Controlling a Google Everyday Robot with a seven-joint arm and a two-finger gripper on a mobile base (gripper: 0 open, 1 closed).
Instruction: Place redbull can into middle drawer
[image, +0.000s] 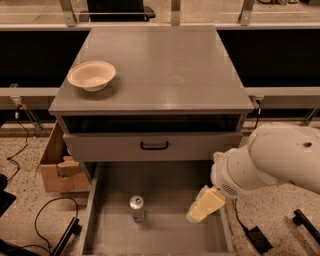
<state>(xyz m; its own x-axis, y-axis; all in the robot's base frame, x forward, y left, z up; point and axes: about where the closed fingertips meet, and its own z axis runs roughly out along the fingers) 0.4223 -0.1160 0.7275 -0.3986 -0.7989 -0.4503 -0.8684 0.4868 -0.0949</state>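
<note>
The redbull can (136, 207) stands upright on the floor of the pulled-out middle drawer (165, 235), left of its centre, with its silver top showing. My gripper (206, 192) hangs over the right side of the drawer, well to the right of the can and apart from it. It is open and empty, and one cream finger (204, 205) points down-left toward the drawer floor. The white arm (275, 160) fills the right side of the view.
A cream-white bowl (91, 75) sits on the left of the grey cabinet top (160, 65). A shut drawer front with a black handle (154, 146) is above the open drawer. A cardboard box (57, 167) and cables lie on the floor at left.
</note>
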